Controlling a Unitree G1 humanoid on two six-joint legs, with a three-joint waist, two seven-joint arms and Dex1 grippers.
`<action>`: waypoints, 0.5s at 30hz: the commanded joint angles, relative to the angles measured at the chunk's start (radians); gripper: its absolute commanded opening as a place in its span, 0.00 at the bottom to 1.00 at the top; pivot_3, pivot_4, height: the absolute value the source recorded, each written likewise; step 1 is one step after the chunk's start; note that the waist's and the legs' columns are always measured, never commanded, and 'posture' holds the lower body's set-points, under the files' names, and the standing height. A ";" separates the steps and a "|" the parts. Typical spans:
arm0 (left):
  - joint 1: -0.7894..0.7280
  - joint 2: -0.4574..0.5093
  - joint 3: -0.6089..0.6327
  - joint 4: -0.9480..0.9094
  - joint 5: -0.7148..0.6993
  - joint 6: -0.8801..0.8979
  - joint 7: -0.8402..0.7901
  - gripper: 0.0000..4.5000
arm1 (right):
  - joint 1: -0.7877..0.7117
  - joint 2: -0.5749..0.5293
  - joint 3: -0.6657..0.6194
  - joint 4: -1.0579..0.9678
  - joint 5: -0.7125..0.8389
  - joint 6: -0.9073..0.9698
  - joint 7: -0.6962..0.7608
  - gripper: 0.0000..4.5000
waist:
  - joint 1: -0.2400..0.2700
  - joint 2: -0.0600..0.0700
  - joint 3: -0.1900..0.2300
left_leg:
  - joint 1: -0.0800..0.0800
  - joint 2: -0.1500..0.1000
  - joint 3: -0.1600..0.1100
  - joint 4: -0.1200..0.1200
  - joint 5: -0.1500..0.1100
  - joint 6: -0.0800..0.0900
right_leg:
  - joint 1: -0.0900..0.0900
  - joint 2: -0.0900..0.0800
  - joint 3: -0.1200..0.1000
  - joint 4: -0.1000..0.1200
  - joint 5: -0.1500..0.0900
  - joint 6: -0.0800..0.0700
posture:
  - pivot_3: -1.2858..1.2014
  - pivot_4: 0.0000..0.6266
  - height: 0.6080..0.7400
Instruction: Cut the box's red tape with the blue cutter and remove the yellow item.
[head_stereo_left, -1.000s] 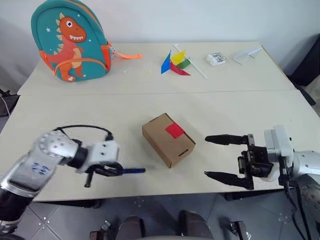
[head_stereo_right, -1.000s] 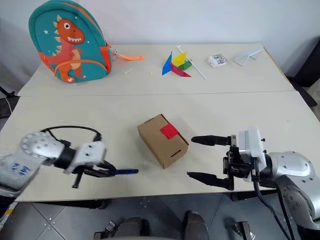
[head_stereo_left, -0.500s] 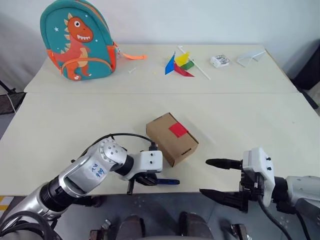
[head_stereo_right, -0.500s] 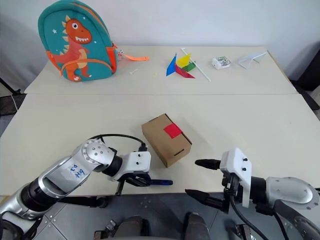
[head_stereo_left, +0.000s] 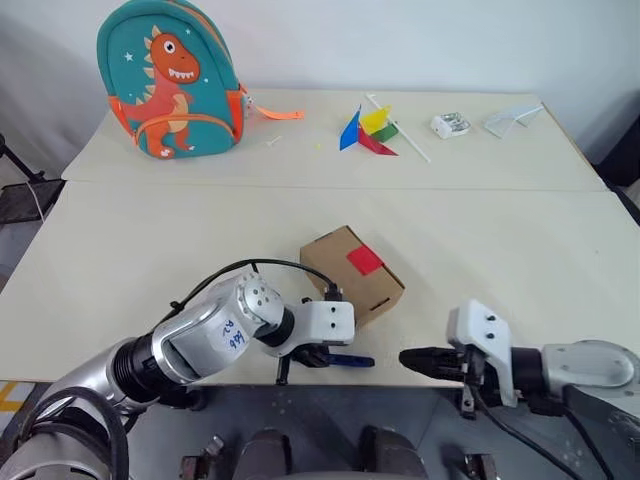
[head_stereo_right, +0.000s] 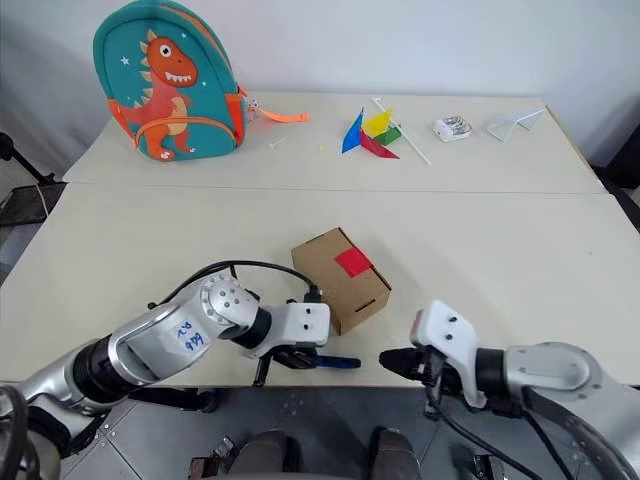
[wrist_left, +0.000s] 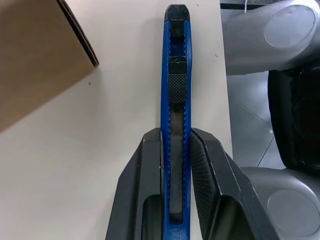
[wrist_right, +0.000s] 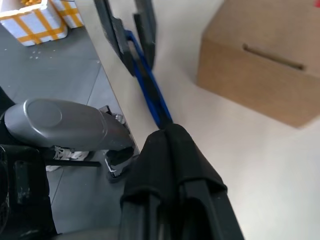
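The left gripper (head_stereo_left: 322, 357) has its 2 black fingers clamped on the slim blue stick cutter (head_stereo_left: 345, 360), which juts out beyond the fingertips near the front edge of the pale beige worktop (head_stereo_left: 130, 260). Just past those fingers sits the small brown cardboard box (head_stereo_left: 350, 275) with a square red tape patch (head_stereo_left: 365, 261) on top. The right gripper (head_stereo_left: 425, 359) has its fingers pressed together, tips pointing at the cutter's free end, close to it.

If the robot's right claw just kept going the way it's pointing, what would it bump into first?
Most likely the blue cutter. The shut right gripper points along the table's near edge at the cutter's free end, which the left gripper holds. In the right wrist view the tips look almost touching it, though depth is unclear.
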 joint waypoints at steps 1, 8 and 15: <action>-0.019 0.010 -0.055 0.018 0.018 0.005 0.023 0.10 | -0.124 0.071 0.134 -0.005 -0.010 0.062 -0.054 0.01 | -0.003 0.000 -0.001 | 0.000 0.000 0.000 0.000 0.000 0.000 | 0.000 0.000 0.000 0.000 0.000 0.000 | 0.52 0.24 1.00; -0.029 0.023 -0.055 0.002 0.001 0.019 0.023 0.10 | -0.208 0.124 0.255 0.058 -0.054 0.137 -0.090 0.01 | -0.004 0.001 -0.001 | -0.002 0.000 -0.001 0.001 0.000 0.000 | 0.000 0.000 -0.001 0.003 0.000 0.000 | 0.52 0.24 1.00; -0.036 0.024 -0.056 -0.006 -0.004 0.026 0.023 0.10 | -0.237 0.169 0.315 0.098 -0.103 0.148 -0.099 0.01 | -0.006 0.001 -0.001 | -0.001 0.000 -0.001 0.001 0.000 0.000 | -0.001 0.000 -0.001 0.004 0.000 0.000 | 0.52 0.24 1.00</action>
